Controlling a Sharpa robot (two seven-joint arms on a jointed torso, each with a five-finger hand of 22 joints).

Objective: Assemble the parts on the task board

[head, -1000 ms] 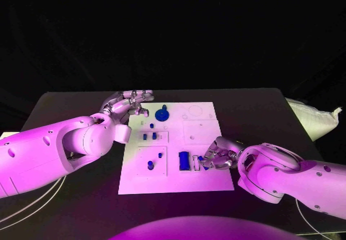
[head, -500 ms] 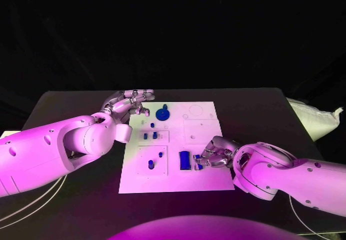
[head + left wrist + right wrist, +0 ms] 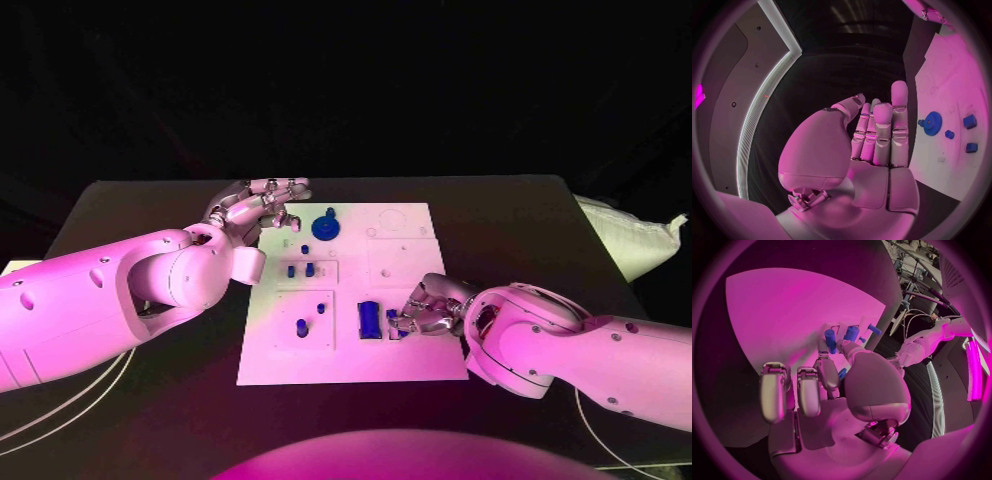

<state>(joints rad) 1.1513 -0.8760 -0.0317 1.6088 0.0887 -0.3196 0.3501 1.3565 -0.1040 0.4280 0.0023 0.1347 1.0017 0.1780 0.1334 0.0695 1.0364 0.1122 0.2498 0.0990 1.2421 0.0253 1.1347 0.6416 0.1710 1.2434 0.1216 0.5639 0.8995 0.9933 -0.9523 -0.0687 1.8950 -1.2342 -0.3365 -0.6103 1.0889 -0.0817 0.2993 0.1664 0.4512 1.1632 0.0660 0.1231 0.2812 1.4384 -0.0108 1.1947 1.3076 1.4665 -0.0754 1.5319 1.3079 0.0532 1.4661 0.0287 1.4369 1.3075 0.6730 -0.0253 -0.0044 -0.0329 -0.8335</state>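
The white task board [image 3: 411, 360] lies in the middle of the table. A blue gear [image 3: 326, 228] stands near its far edge, small blue pegs [image 3: 299, 270] sit in the left blocks, and a blue block [image 3: 369, 320] lies near the front. My right hand [image 3: 430, 308] hovers over the board's right side, fingers curled, right of that block. In the right wrist view its thumb and a finger pinch a small blue part [image 3: 842, 373]. My left hand [image 3: 267, 205] hovers at the board's far left corner, fingers straight and holding nothing; the gear [image 3: 932, 122] lies beside it.
The black table [image 3: 534, 220] runs round the board. A white bag [image 3: 627, 240] lies at its right edge. White cables [image 3: 43, 420] hang off the front left. Left of my right hand [image 3: 829, 390] stand blue pegs [image 3: 830, 340].
My right hand has crept a little left across the board, closer to the blue block, and its arm has swung in behind it. The left hand has stayed put.
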